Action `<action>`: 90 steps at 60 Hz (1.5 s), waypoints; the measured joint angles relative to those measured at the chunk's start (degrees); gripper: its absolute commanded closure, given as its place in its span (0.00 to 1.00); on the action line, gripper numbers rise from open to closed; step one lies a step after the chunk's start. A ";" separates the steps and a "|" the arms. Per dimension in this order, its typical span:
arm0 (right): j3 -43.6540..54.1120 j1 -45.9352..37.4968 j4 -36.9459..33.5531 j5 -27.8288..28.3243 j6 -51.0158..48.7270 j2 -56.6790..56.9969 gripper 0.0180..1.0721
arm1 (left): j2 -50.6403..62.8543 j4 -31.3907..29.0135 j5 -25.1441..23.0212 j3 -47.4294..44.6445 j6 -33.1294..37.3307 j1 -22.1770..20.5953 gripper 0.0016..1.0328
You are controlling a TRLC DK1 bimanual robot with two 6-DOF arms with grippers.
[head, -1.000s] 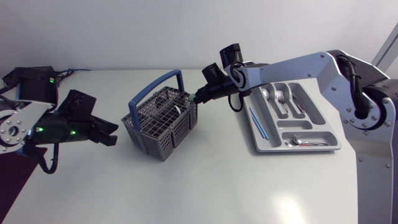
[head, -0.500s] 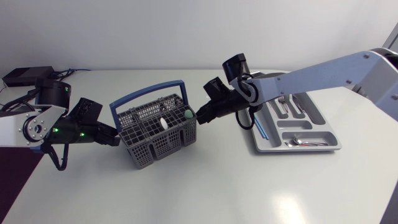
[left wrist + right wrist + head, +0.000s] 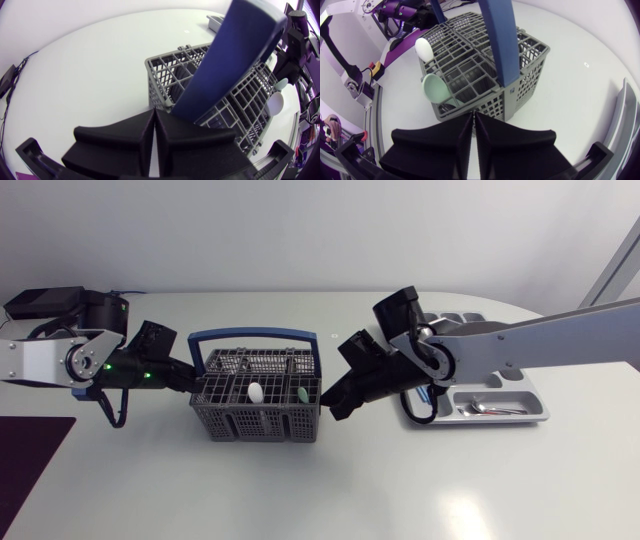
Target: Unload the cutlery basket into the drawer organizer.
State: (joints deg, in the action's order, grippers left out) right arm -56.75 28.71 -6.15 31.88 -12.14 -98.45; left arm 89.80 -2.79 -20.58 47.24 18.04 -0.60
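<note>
Black matte wedges of the right gripper (image 3: 472,116) are lying flat together, holding nothing. Their tips are pointing at one short end of the cutlery basket (image 3: 470,70), just ahead; whether they are touching it cannot be told. The left gripper (image 3: 154,112) is likewise pressed closed and empty, and it is nosing at the opposite short end, under the foot of the blue handle (image 3: 235,55).

So the basket's long axis is running straight from one gripper to the other, with both arms equally near it. Inside the grey plastic lattice, a smooth white rounded piece (image 3: 424,48) and a pale green one (image 3: 434,87) are standing up out of the cells. The green one is sitting nearer the right gripper's end.

Beyond the right arm, the grey drawer organizer (image 3: 535,405) is lying on the white table (image 3: 300,490), partly hidden. That probably makes the right arm the better one for lifting pieces across.
</note>
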 measured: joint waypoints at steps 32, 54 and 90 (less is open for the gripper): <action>4.92 -5.18 2.73 -5.84 0.13 13.25 0.79 | -25.11 -15.32 -4.52 1.16 -0.94 1.62 0.91; 11.72 -6.51 2.49 -7.13 0.13 20.39 0.20 | -24.61 -19.67 -4.44 1.18 -10.60 -15.61 0.58; 17.16 -7.48 0.31 -7.26 0.15 27.54 0.14 | -10.64 -19.61 2.45 6.60 -12.72 -20.79 0.44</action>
State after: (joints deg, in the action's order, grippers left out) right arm -39.59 21.23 -5.85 24.62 -11.99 -70.91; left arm 79.15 -22.39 -18.13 53.84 5.32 -21.39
